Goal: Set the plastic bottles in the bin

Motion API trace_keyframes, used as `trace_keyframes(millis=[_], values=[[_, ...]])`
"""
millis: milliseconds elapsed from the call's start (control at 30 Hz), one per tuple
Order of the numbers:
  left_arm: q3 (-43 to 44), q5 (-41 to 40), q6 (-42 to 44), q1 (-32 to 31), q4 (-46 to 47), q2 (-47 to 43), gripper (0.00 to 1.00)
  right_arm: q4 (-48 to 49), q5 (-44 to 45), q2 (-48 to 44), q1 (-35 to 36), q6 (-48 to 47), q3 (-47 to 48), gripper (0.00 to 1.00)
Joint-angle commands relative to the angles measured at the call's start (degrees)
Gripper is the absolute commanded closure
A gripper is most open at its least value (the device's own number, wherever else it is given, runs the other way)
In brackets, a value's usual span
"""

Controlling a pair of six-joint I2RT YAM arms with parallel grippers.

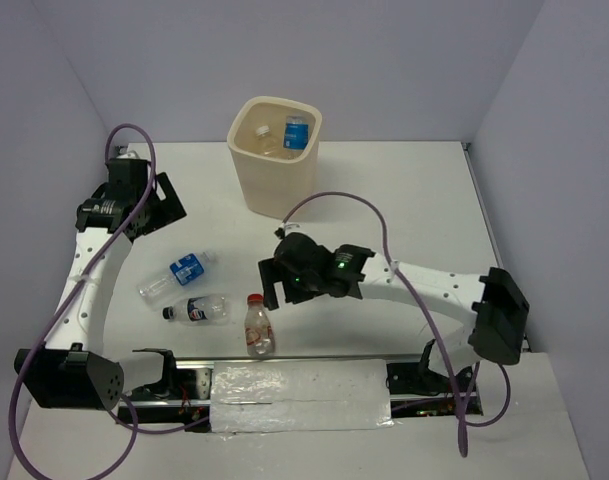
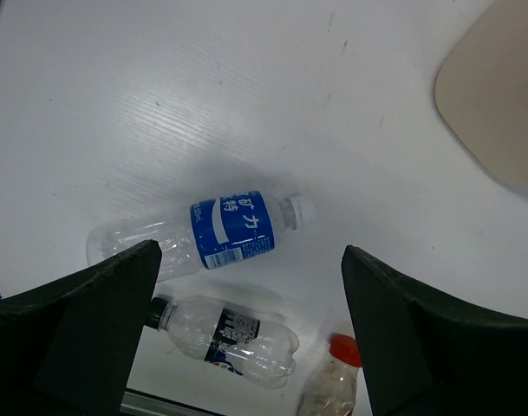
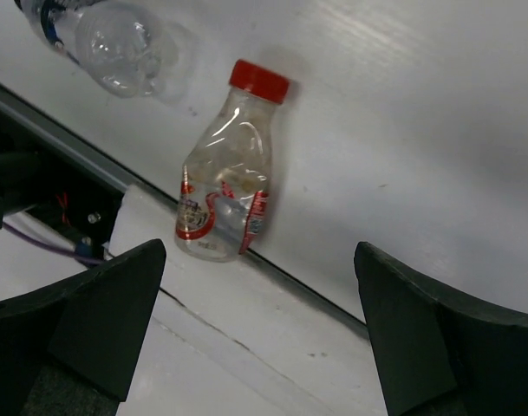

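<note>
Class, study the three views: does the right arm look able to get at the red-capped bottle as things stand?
Probably yes. The right gripper hangs open close to the red-capped bottle, which lies in plain view between its fingers with nothing across it; the black-capped bottle lies apart.

White table point(image 1: 414, 200); crinkled silver sheet point(image 1: 299, 395) at near edge.

White table point(image 1: 434, 200) enclosed by pale lilac walls point(image 1: 384, 60).
</note>
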Motion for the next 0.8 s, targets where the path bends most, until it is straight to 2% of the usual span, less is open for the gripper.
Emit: trace_keyframes(millis=[0, 233, 533, 700, 767], values=[[-1.0, 0.58, -1.62, 0.07, 1.4, -1.09, 0.01, 4.48, -2.88, 6.7, 1.04, 2.95, 4.53, 0.03], [-2.58, 0.67, -1.01, 0.07, 1.41, -4.17, 0.01, -0.72, -1.92, 22.09, 0.95, -0.48, 15.16, 0.03], [-5.04, -0.04, -0.31, 0.16, 2.54, -5.93, 0.01, -2.3, -2.1, 31.95, 0.95, -1.89, 20.36, 0.05], [-5.4, 0.67, -0.22, 0.07, 3.07, -4.52, 0.01, -2.56, -0.96, 34.76, 0.95, -3.56, 22.29, 0.17], [-5.66, 0.84, -0.39, 0.07, 3.25, -4.35, 0.01, -2.83, -0.52, 35.47, 0.95, -4.0, 23.08, 0.28]])
